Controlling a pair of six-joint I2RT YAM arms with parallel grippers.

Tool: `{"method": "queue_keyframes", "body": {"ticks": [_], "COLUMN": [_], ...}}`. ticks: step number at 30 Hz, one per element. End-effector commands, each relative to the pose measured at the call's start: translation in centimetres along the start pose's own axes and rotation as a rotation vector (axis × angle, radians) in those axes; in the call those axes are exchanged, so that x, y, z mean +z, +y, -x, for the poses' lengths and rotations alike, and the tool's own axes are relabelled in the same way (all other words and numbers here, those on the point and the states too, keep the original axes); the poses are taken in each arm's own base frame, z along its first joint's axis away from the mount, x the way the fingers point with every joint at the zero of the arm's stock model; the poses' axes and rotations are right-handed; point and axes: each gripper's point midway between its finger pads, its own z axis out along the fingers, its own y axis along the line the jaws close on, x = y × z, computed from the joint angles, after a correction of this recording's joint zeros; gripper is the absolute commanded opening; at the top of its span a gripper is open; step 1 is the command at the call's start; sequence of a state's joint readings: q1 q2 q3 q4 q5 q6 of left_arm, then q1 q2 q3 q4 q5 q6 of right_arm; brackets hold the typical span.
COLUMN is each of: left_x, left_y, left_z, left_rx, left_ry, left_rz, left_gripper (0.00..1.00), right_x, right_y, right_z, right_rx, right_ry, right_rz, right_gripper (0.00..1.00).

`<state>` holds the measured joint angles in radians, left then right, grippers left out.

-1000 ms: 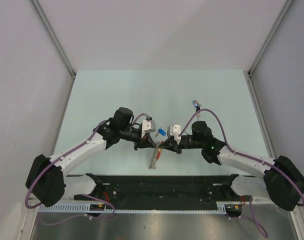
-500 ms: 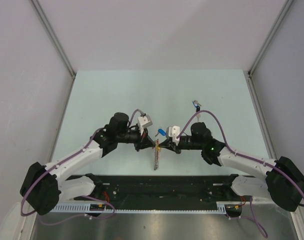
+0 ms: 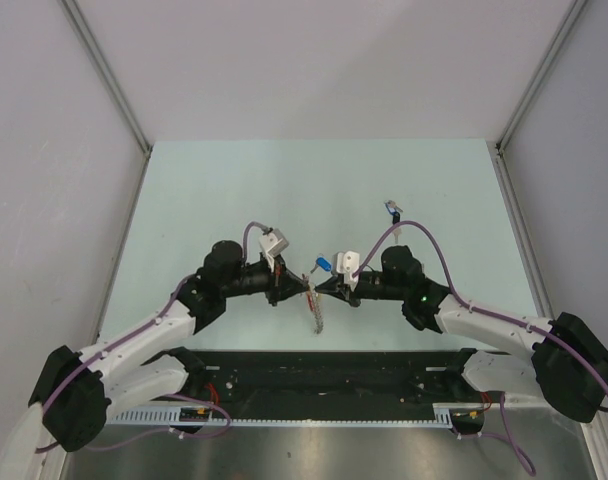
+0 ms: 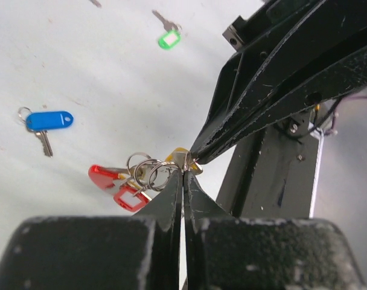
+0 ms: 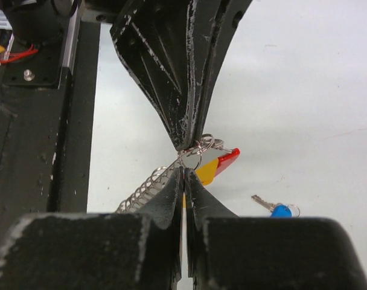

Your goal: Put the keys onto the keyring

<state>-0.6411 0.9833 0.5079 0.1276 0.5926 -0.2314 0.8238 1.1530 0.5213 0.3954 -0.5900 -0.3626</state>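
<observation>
The left end effector (image 4: 182, 181) and the right end effector (image 5: 185, 178) each clamped shut, apparently on the keyring (image 5: 144, 190); uneven pulling could let it slip and drop.

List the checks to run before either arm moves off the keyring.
1. Left gripper shut at the ring cluster: ok.
2. Right gripper shut at the coil end of the keyring: ok.
3. Which ring each tip actually pinches: cannot tell.
4. Red-tagged keys gathered at the rings: ok; fully threaded: cannot tell.
5. Blue key and green key on the keyring: not ok, both lie loose on the table.
</observation>
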Motion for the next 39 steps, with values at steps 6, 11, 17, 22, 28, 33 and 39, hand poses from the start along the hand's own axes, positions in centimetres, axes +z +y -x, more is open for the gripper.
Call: {"method": "queue_keyframes", "body": {"ticks": [6, 11, 17, 22, 28, 33, 39], "left_x": [-1.3, -1.7, -1.9, -2.0, -2.0, -2.5, -3.3], "left_y": [-0.3, -0.2, -0.1, 0.1, 0.3, 0.2, 0.2], "left_z": [3.9, 3.8, 3.8, 3.7, 2.8, 2.9, 3.3], "left_rx": [0.034, 0.022, -0.001, -0.014, -0.003, 0.047, 0.202], "left_ry": [-0.276, -0.312, -0.345, -0.362, -0.338, -0.312, -0.188], "left_rz": [0.034, 0.048, 0.052, 0.059, 0.061, 0.085, 0.119], "left_gripper": [0.0, 0.0, 0.01, 0.0, 0.14, 0.38, 0.5], "right_x": [0.1, 0.3, 0.5, 0.8, 0.5, 0.2, 0.3], "right_y": [0.0, 0.3, 0.6, 0.9, 0.4, -0.1, -0.6], "right_z": [1.1, 1.2, 1.3, 1.0, 0.7, 0.7, 1.3], "right_rx": [0.029, 0.046, 0.06, 0.078, 0.062, 0.036, 0.006], "right_ry": [-0.071, -0.083, -0.094, -0.094, -0.066, -0.046, -0.043], "right_rz": [-0.015, 0.008, 0.032, 0.051, 0.024, 0.0, 0.009], "right_gripper": [0.0, 0.0, 0.0, 0.0, 0.0, 0.0, 0.0]}}
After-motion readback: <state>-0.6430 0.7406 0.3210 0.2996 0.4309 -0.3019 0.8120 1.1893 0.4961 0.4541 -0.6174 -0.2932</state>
